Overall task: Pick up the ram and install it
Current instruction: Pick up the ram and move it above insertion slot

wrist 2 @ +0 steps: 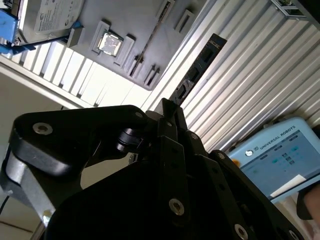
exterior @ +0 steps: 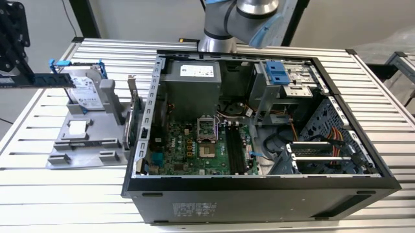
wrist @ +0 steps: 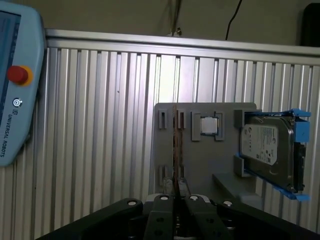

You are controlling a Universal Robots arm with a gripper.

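We find the gripper [exterior: 14, 77] at nine o'clock in the exterior view, its fingers closed tight on the ram [exterior: 44, 80]. The ram lies level, and its free end points toward three o'clock. It hangs above the grey tray [exterior: 77, 145], off every surface. In the first wrist view it shows edge-on as a thin line crossing the tray, just beside the processor chip [wrist: 209, 125] and apart from the hard drive [wrist: 270, 150].

As for writing, the hard drive carries a white label of fine print. The power supply [exterior: 194, 85] bears another white label at its twelve o'clock end. A small printed patch sits on the outer wall of the computer case [exterior: 259, 196], at six o'clock. The pale blue teach pendant [wrist: 15, 100] shows lettering under its red button [wrist: 17, 74]. We cannot make out any label on the ram.

The case lies open side up at the centre of the slatted table [exterior: 65, 194]. Its metal rim stands between the tray and the board inside. The memory slots [exterior: 234, 150] run from twelve to six o'clock. The processor socket [exterior: 206, 128] is just beside them at nine o'clock, and cables [exterior: 295, 131] and a drive cage [exterior: 324, 155] are at three o'clock. Bare slats stretch from the tray toward six o'clock and along the table's near edge.
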